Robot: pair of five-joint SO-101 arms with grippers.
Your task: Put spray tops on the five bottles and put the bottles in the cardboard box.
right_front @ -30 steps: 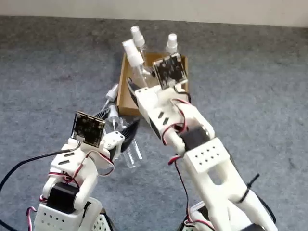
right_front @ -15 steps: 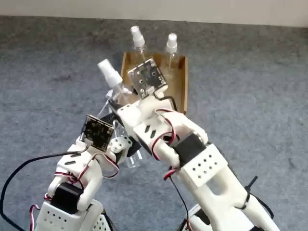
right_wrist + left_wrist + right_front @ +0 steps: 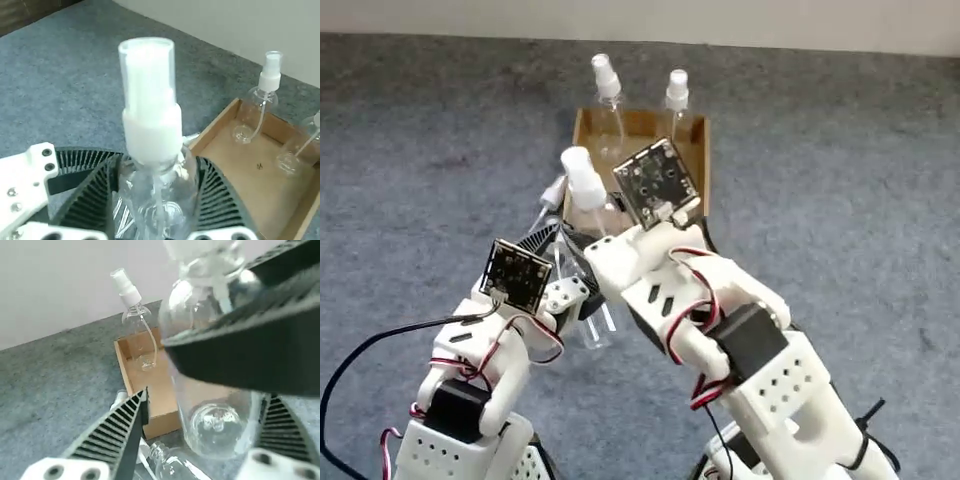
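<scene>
— which step was in hand?
— the third bottle, i judged. the right gripper (image 3: 155,200) had its ribbed black fingers (image 3: 215,200) clamped on a clear round plastic bottle with a white spray top (image 3: 152,150), upright over the grey carpeted table (image 3: 440,150), at 6 o'clock of the shallow brown cardboard box (image 3: 700,160).
— the left gripper (image 3: 205,400)?
— fingers spread wide either side of that bottle's base.
— next?
— probably carrying it toward 12 o'clock, beside the two capped clear bottles (image 3: 610,100) standing there. slick plastic, so a firm grip. loose clear bottles (image 3: 590,325) lay at 6 o'clock.

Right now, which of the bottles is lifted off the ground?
The spray-topped bottle clamped in the right claw. Two bottles stand in the cardboard box, and two bottles lie on the carpet.
</scene>
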